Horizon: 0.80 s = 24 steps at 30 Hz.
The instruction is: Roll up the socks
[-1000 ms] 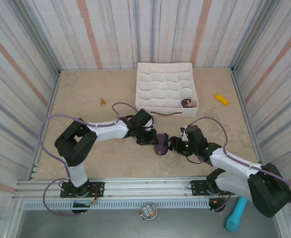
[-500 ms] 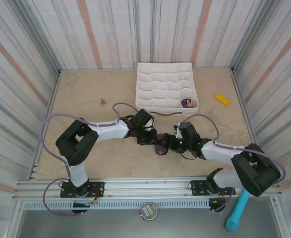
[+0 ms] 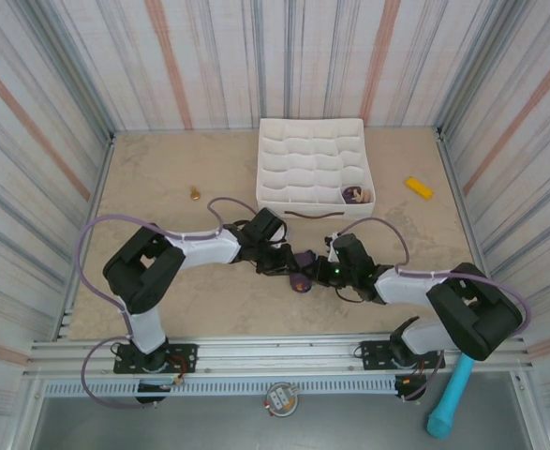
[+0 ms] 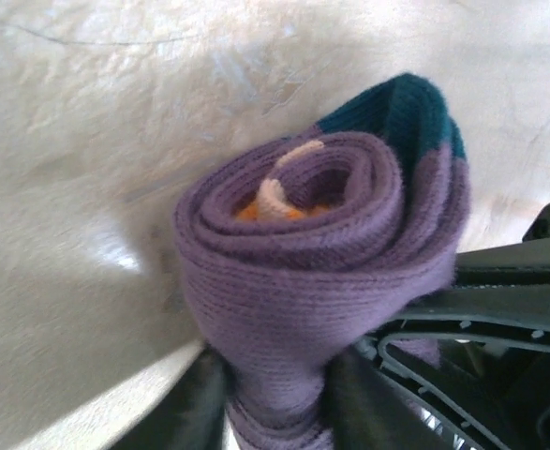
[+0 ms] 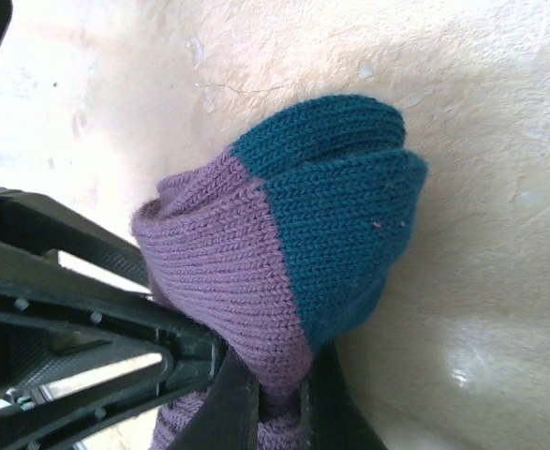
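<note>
Your sock roll (image 3: 301,269) lies on the table (image 3: 187,299) in the lower middle of the overhead view, just below the white tray (image 3: 312,141), with both arms meeting over it from left and right.

In the left wrist view the roll is a tight purple spiral at the centre of the frame. A bit of orange shows in its core and a teal patch sits at its upper right. Your left gripper (image 4: 275,412) comes up from the bottom edge with one finger on each side of the roll's lower part, and it is opening to let go of the roll. The black frame of the other gripper is touching the roll at the right.

In the right wrist view the roll shows purple on the left and teal on the right. Your right gripper (image 5: 273,408) is pinched tight on a narrow fold of purple knit at the bottom centre.

A small purple bundle (image 3: 354,195) sits in the tray's lower right compartment. A yellow piece (image 3: 419,187) lies to the right of the tray.
</note>
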{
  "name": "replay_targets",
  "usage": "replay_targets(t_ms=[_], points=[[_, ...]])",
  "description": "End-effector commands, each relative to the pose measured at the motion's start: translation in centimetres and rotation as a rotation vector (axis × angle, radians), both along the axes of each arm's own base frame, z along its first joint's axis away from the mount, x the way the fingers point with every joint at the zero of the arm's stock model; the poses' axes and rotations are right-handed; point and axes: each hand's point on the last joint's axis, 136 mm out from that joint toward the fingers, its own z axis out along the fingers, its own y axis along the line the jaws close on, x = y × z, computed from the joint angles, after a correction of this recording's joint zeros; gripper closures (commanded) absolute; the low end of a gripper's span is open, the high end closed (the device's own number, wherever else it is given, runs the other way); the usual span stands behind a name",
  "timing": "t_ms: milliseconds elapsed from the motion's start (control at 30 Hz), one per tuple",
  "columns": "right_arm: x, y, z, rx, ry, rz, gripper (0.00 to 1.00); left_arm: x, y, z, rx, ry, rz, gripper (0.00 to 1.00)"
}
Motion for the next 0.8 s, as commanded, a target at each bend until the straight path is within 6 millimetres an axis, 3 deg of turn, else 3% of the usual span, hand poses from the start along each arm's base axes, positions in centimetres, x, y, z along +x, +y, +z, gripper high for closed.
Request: replay_targets(t_ms=[0,133,233,367,533,667,767], points=[[-3.5,-2.9,-4.4,-0.19,0.169,0.015,1.0,-0.2,1.9,-0.3,0.028,0.045,0.044,0.53],[-1.8,-2.8,-1.3,-0.223,0.091,0.03,1.0,1.0,2.1,3.6,-0.087,0.065,0.066,0.34],[-0.2,-2.9,1.7,-0.229,0.025,0.037,1.0,1.7,3.1,6.6,-0.043,0.016,0.036,0.25],[1.5,-3.5,5.1,-0.232,-0.02,0.046,1.0,3.1,5.2,9.7,0.004,-0.017,0.038,0.25],[4.0,-4.5,10.0,-0.344,-0.173,0.073,1.0,6.6,8.3,13.2,0.051,-0.113,0.066,0.24],[6.0,-4.8,12.9,-0.425,-0.276,0.095,1.0,9.3,9.6,14.1,0.096,-0.137,0.091,0.28],[7.7,-4.9,14.6,-0.483,-0.347,0.106,1.0,12.1,10.7,13.6,0.175,-0.18,0.119,0.32]])
